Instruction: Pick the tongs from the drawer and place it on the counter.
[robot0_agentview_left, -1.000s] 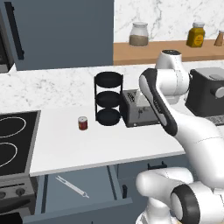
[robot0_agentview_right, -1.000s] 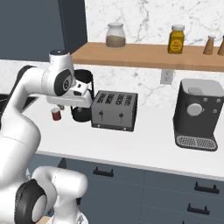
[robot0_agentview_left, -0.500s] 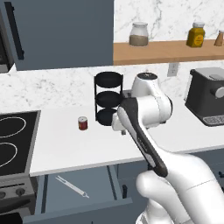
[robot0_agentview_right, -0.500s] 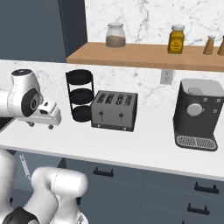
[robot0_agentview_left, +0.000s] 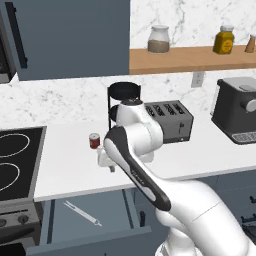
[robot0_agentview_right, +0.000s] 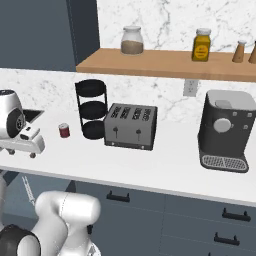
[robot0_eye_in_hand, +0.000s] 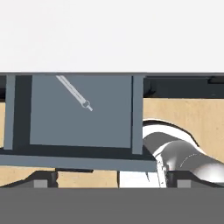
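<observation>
The tongs (robot0_agentview_left: 82, 214) lie slanted on the floor of the open blue-grey drawer (robot0_agentview_left: 107, 206), below the front edge of the white counter (robot0_agentview_left: 65, 167). My gripper (robot0_agentview_left: 106, 165) hangs over that front edge, pointing down, above and slightly right of the tongs. In the right base view the gripper (robot0_agentview_right: 30, 153) is at the far left, with the tongs (robot0_agentview_right: 27, 189) below it in the drawer (robot0_agentview_right: 12, 200). Looking down in the hand view, the tongs (robot0_eye_in_hand: 74, 94) lie in the upper part of the drawer (robot0_eye_in_hand: 78, 127), just past the counter (robot0_eye_in_hand: 109, 35). The fingertips (robot0_eye_in_hand: 43, 180) stand far apart, holding nothing.
On the counter stand a small red can (robot0_agentview_left: 94, 141), a black tiered rack (robot0_agentview_left: 124, 92), a toaster (robot0_agentview_left: 170, 120) and a coffee machine (robot0_agentview_left: 239, 110). A stove (robot0_agentview_left: 15, 160) lies to the left. A wooden shelf (robot0_agentview_left: 190, 59) carries jars.
The arm has swung left and down, from beside the toaster to the counter's front edge over the open drawer. The tongs have not moved.
</observation>
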